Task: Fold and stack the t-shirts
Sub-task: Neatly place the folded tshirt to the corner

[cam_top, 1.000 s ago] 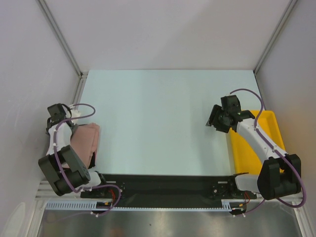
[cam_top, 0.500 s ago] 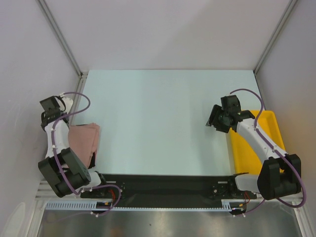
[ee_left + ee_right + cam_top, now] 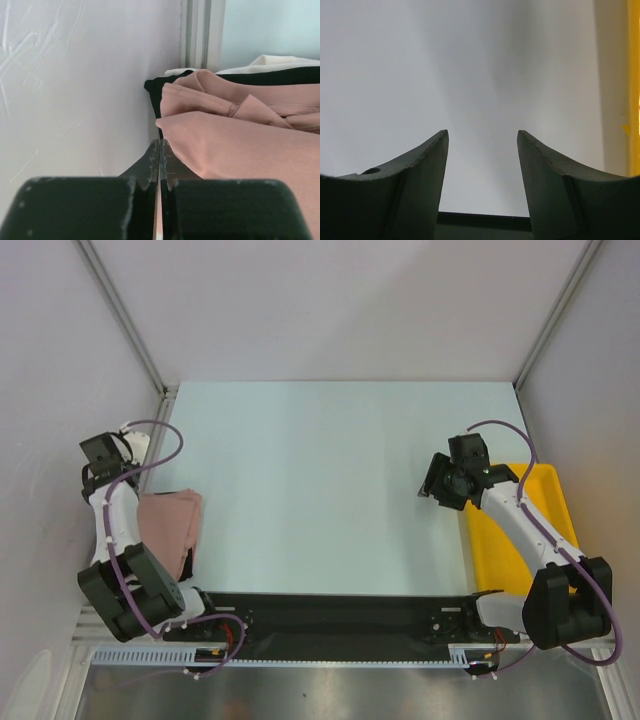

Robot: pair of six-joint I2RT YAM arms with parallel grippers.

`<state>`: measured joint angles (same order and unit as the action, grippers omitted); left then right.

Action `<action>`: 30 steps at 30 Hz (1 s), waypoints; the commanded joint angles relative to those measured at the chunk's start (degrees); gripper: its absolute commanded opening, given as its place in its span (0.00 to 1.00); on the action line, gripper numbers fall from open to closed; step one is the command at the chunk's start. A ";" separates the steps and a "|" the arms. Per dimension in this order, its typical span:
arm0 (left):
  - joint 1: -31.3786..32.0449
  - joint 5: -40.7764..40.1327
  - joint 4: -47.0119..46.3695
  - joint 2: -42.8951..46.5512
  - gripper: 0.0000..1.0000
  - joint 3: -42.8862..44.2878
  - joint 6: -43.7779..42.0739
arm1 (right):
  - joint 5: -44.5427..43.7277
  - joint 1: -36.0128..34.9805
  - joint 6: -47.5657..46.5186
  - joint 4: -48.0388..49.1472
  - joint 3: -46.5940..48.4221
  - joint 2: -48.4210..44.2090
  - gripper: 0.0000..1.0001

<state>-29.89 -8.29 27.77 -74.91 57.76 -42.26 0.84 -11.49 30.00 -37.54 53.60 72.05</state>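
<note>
While left tool (image 3: 159, 150) moves (closed), t-shirts (image 3: 240, 145) beside

One pink t-shirt (image 3: 172, 525), one black t-shirt (image 3: 156, 95), one yellow tray (image 3: 490, 552), and two arms: left arm (image 3: 108, 515), right arm (image 3: 515, 515).

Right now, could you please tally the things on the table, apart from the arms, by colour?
Pink: 1, the pink t-shirt, folded.
Black: 1, the black t-shirt, peeking out beside it.
Yellow: 1, the yellow tray.
Cream-white: 1, a cloth edge, unclear what.
Total: 4.
</note>
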 commanded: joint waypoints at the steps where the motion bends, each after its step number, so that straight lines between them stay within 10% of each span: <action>1: 0.36 3.11 0.80 -0.66 0.00 -1.15 1.04 | -0.75 0.23 0.50 -0.17 1.85 -0.95 0.63; 30: -1.32 -7.97 -8.53 -15.35 0.00 9.91 -3.27 | -5.23 0.68 -1.87 -3.24 3.70 -4.72 0.63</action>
<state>-31.51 -15.62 19.51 -91.94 62.46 -45.08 -2.48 -11.20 29.78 -39.75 54.28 69.60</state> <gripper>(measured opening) 0.005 0.632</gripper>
